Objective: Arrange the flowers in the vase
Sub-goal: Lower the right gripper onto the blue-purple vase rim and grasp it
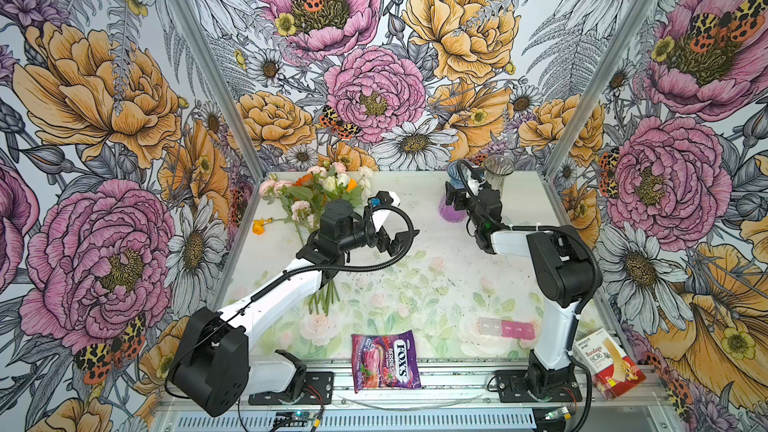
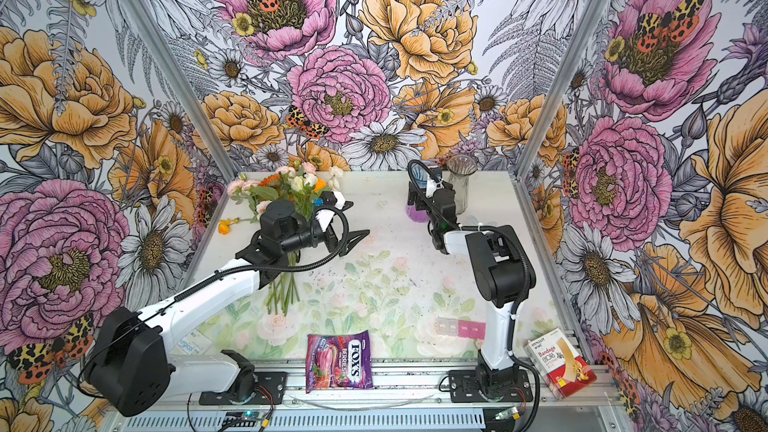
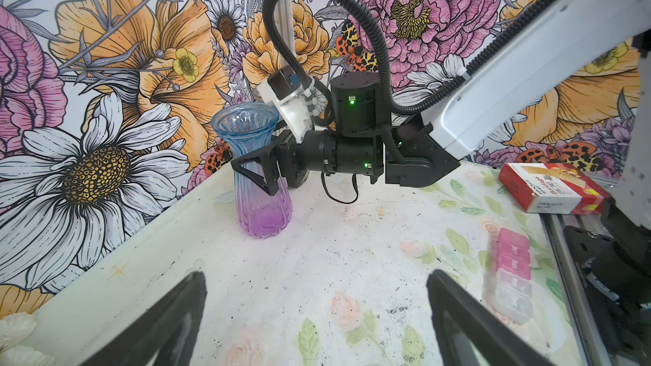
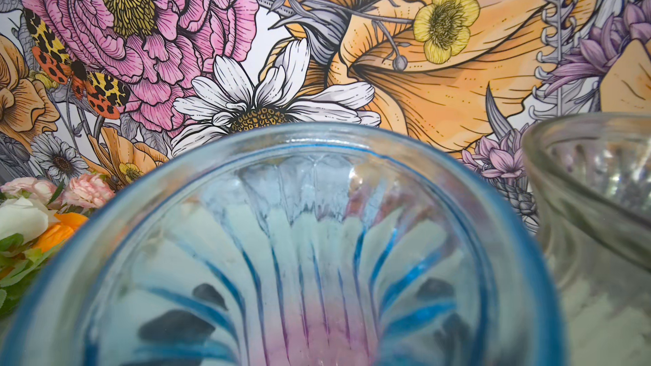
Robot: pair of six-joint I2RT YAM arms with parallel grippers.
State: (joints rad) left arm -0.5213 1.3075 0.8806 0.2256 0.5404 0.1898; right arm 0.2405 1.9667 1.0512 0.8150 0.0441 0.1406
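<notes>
1. Three stray things lay along the near edge of the tabletop point(image 1: 436, 268): a candy bag point(image 1: 385, 361) at the middle, a pill organiser point(image 1: 505, 328) further right, and a bandage box point(image 1: 610, 367) at the near right corner. A wide swing of the right arm could have swept the organiser or the box off.
2. Further in, the left end effector point(image 1: 399, 220) hung empty with its jaws wide over the middle of the tabletop, its arm crossing above the stems point(image 1: 326, 299). Closing there would have caught nothing, and dropping straight down could have pressed the arm onto the stems.
3. None of the flowers point(image 1: 320, 189) were in the vase. They lay bunched toward the far left corner, heads toward the far edge, and a loose orange bloom point(image 1: 259, 226) lay apart at the left edge. A grab into the bunch might have lifted tangled stems together or crushed the heads.
4. By the far edge, right of the middle, the vase point(image 3: 266, 216) stood upright. The right end effector point(image 1: 454, 198) had its jaws wide on either side of the waist, seemingly clear of the glass. An off-centre squeeze or a sideways pull could have tipped it, and smooth glass might slip.
5. Just beside it, toward the far right corner, stood a clear glass vase point(image 1: 496, 172). Any nudge from the arm could have toppled it.
</notes>
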